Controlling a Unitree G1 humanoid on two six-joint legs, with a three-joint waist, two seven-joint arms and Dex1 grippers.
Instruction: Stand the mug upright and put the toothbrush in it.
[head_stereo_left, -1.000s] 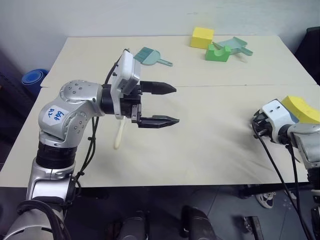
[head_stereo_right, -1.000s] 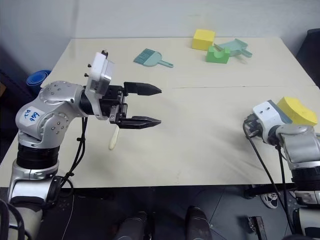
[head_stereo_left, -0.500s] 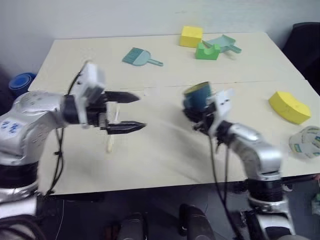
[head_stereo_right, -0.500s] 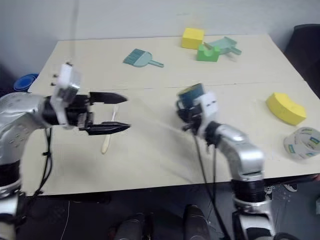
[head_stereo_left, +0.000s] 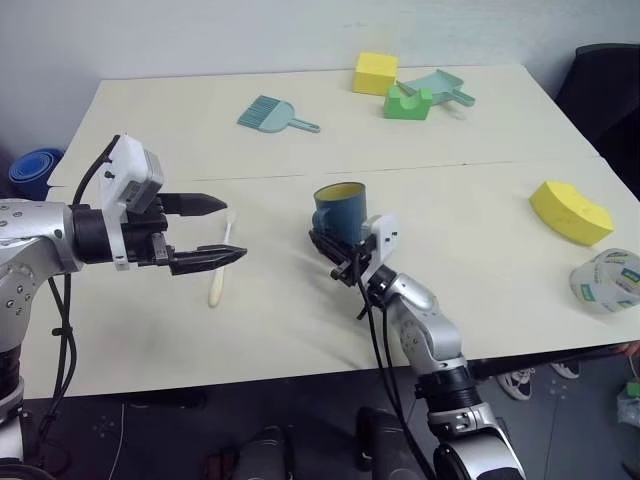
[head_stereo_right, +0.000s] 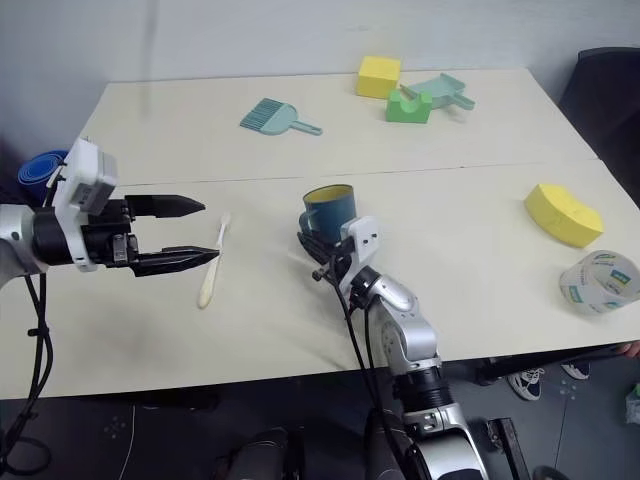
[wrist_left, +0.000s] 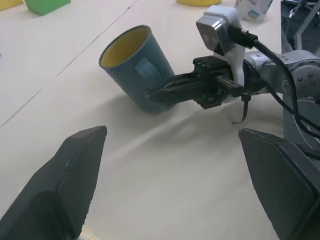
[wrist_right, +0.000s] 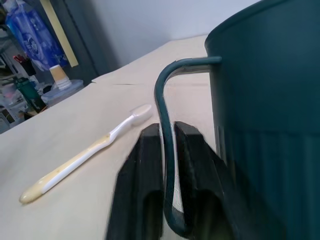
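The dark teal mug (head_stereo_left: 340, 209) stands upright near the middle of the table, its yellowish inside facing up. My right gripper (head_stereo_left: 330, 246) reaches it from the near side, its two fingers (wrist_right: 145, 165) pressed close on either side of the mug's handle (wrist_right: 167, 150). The cream toothbrush (head_stereo_left: 218, 270) lies flat on the table to the left of the mug, bristle head pointing away from me. My left gripper (head_stereo_left: 234, 229) hovers open just above and left of the toothbrush, with nothing between its fingers. From the left wrist view the mug (wrist_left: 137, 67) shows with the right gripper (wrist_left: 165, 92) on it.
At the far side lie a teal hand brush (head_stereo_left: 275, 113), a yellow block (head_stereo_left: 375, 73), a green block (head_stereo_left: 408, 101) and a light-teal dustpan (head_stereo_left: 440, 85). A yellow sponge (head_stereo_left: 570, 210) and a tape roll (head_stereo_left: 608, 280) sit at the right edge.
The camera has shifted. My right arm swung in from the right carrying the mug, which now stands on the table's middle. My left gripper drew back to the left, still open.
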